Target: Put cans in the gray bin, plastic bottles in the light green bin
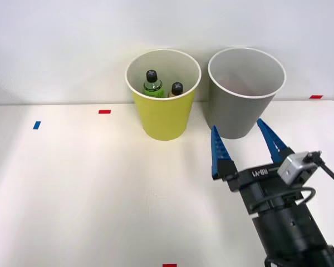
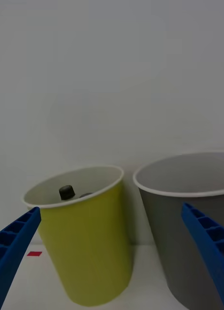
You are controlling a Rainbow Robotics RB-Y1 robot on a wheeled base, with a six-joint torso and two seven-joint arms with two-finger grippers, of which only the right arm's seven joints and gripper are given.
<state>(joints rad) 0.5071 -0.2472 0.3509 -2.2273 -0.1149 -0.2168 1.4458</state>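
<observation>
The light green bin [image 1: 163, 108] [image 2: 90, 242] stands at the back of the table. Inside it are two plastic bottles with black caps: a green one [image 1: 151, 83] and an amber one [image 1: 176, 89]; one black cap [image 2: 66, 192] peeks over the rim in the wrist view. To its right stands the gray bin [image 1: 244, 97] [image 2: 189, 227]; its inside looks pale and I see no cans. My right gripper [image 1: 246, 146] [image 2: 112, 252] hangs open in front of the gray bin, nearer to me, with nothing between its blue fingers [image 1: 218, 151].
The white table [image 1: 89, 189] meets a white wall just behind the bins. Small tape marks lie on it: red [image 1: 104, 112], blue [image 1: 37, 125], red at the far right [image 1: 316, 97] and at the front edge [image 1: 169, 265].
</observation>
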